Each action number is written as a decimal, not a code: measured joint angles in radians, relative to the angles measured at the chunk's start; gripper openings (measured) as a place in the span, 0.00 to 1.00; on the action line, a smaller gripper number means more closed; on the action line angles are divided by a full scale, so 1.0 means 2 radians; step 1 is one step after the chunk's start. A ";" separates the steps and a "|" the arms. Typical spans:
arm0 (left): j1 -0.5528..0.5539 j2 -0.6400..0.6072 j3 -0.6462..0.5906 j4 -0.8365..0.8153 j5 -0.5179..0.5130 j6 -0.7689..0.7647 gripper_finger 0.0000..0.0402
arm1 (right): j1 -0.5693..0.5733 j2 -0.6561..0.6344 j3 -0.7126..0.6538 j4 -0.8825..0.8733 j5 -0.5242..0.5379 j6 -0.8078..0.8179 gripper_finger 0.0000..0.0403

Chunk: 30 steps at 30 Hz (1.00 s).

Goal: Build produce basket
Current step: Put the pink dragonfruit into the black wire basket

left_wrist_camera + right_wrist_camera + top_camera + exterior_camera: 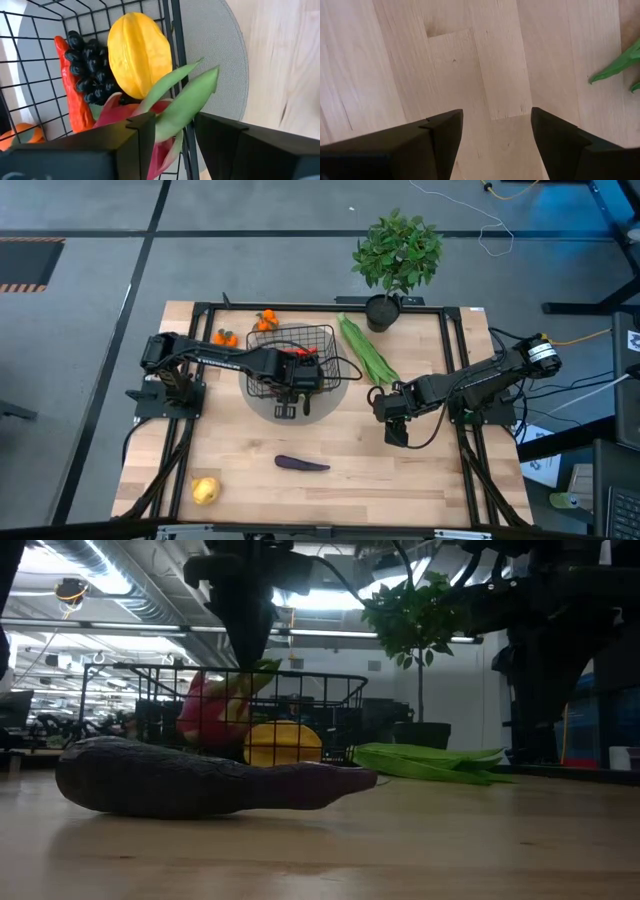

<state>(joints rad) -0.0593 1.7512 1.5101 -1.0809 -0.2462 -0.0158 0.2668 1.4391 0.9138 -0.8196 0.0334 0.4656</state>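
Note:
The black wire basket [322, 338] stands on a round grey mat [335, 398]. Inside it lie a yellow fruit [139, 54], dark grapes [90, 67] and a red chili pepper [74, 102]. My left gripper [298, 387] reaches down over the basket's near side, closing on a pink dragon fruit [205, 708]. My right gripper [395, 425] hangs open above bare table right of the basket. The long green pods [366, 352], the purple eggplant [301, 464], a yellow fruit [205, 490] and small oranges [265, 320] lie on the table. My left gripper has the dragon fruit between its two still-open fingers [142, 131] at the end where its green scales [172, 117] stick out. The fingers come steeply from above. The fruit lies tilted below them, inside the basket's wires [330, 690]. Whether it rests on the produce beneath, I cannot tell.
A potted plant [396, 255] stands at the table's far edge behind the pods. More small oranges [225, 337] lie left of the basket. Bare wood stretches along the near side around the eggplant.

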 joint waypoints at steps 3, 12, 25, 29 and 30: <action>0.000 0.000 0.000 0.000 0.000 0.000 0.27 | 0.000 0.000 0.000 0.000 0.000 0.000 0.55; 0.000 0.000 0.000 0.000 0.012 -0.003 0.07 | 0.000 0.000 0.000 0.000 0.000 0.000 0.55; -0.002 -0.001 0.003 -0.005 0.006 -0.018 0.01 | 0.000 0.000 0.000 0.002 0.000 0.000 0.55; -0.002 -0.001 0.029 -0.037 -0.026 -0.018 0.00 | 0.000 0.000 0.000 0.005 0.000 0.000 0.55; -0.003 0.000 0.038 -0.042 -0.034 -0.018 0.00 | 0.000 0.000 0.000 0.005 0.000 0.000 0.55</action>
<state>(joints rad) -0.0652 1.7503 1.5854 -1.1644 -0.3150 -0.0522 0.2672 1.4391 0.9135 -0.8090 0.0338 0.4656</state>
